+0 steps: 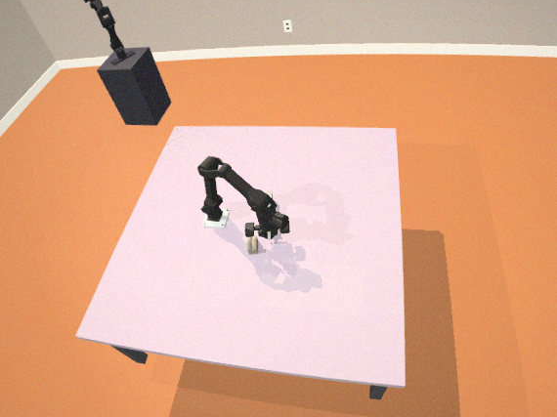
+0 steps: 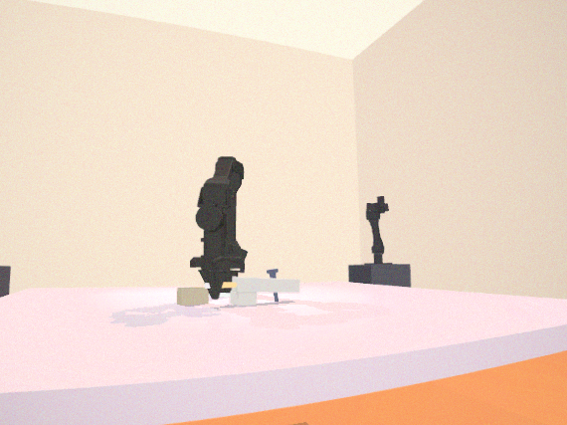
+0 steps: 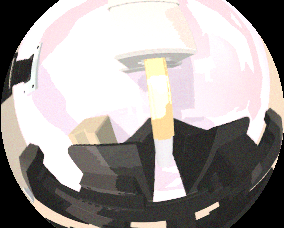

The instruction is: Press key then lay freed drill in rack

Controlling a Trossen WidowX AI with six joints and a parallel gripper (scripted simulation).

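The drill, a yellow bar [image 3: 161, 100] [image 2: 229, 285] with a paler end, sticks out of a white block [image 3: 152, 27] [image 2: 269, 285]. My gripper [image 3: 164, 146] [image 2: 215, 295] is shut on the drill at its pale end, low over the table. A dark blue T-shaped piece [image 2: 272, 273], apparently the key, stands upright at the white block's far side in the exterior view. It is not visible in the wrist view. The beige grooved rack [image 1: 252, 246] [image 2: 192, 297] [image 3: 95, 131] sits on the table beside the gripper and holds nothing that I can see.
The pink table [image 1: 235, 309] [image 2: 298, 344] carries my arm's white base plate [image 1: 215, 223]. In the top view the arm hides most of the white block. A second arm [image 1: 109, 25] [image 2: 376, 232] stands on a dark pedestal [image 1: 137, 89] [image 2: 390, 275] away from the table.
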